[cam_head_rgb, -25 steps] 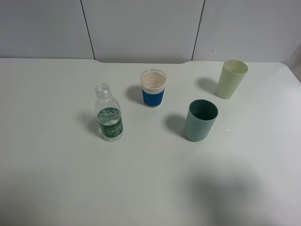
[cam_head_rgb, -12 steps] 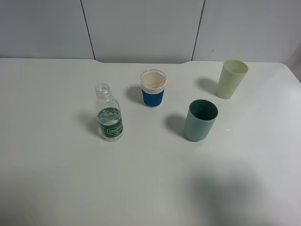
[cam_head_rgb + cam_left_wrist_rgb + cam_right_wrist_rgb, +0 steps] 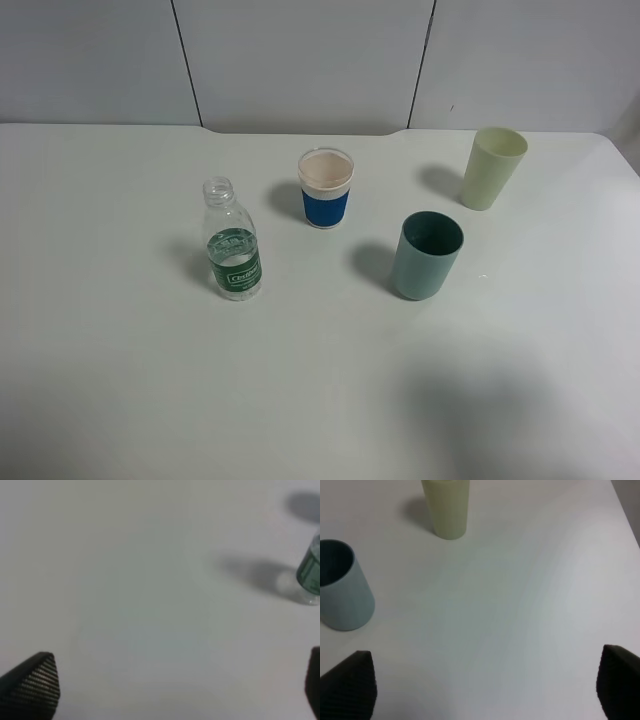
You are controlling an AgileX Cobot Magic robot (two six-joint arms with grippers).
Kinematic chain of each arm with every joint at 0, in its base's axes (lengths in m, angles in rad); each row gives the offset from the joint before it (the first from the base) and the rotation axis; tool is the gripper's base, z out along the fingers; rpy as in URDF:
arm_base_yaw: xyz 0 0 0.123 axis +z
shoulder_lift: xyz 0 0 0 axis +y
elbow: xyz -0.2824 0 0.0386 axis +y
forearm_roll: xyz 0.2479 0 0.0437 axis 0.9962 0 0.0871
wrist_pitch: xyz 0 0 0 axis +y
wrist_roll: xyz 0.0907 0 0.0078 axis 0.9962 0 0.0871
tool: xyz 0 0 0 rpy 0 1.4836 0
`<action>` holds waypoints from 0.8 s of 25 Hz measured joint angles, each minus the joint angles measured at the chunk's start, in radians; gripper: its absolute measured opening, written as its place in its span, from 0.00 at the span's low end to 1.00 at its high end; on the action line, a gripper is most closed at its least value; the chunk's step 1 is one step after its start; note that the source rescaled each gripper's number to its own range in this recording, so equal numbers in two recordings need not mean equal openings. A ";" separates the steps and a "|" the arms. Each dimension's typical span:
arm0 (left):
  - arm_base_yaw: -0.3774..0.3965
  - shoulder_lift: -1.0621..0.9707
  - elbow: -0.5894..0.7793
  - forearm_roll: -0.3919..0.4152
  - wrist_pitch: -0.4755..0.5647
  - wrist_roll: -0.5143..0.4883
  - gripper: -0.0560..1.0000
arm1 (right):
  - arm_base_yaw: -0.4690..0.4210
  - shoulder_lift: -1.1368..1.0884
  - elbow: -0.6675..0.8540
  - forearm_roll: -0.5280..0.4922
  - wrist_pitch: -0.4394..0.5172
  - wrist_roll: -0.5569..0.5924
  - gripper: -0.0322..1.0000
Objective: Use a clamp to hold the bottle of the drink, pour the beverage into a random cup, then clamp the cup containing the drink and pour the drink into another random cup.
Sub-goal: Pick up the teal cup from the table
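Observation:
The clear bottle (image 3: pixel 232 240) with a green label stands uncapped at the table's left-middle, and its base shows in the left wrist view (image 3: pixel 311 572). The teal cup (image 3: pixel 428 255) stands upright right of centre, seen also in the right wrist view (image 3: pixel 339 586). Neither gripper appears in the exterior high view. My left gripper (image 3: pixel 175 690) is open over bare table, well short of the bottle. My right gripper (image 3: pixel 485 690) is open too, its dark fingertips (image 3: pixel 351 686) wide apart, nothing between them, short of the teal cup.
A white cup with a blue band (image 3: pixel 326 188) stands behind the bottle toward the middle. A pale yellow-green cup (image 3: pixel 492 168) stands at the back right, also in the right wrist view (image 3: pixel 447 506). The white table's right edge (image 3: pixel 626 510) is near.

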 joint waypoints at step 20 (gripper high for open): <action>0.001 0.000 0.000 0.000 0.000 0.000 1.00 | 0.000 0.000 0.000 0.000 0.000 0.001 0.61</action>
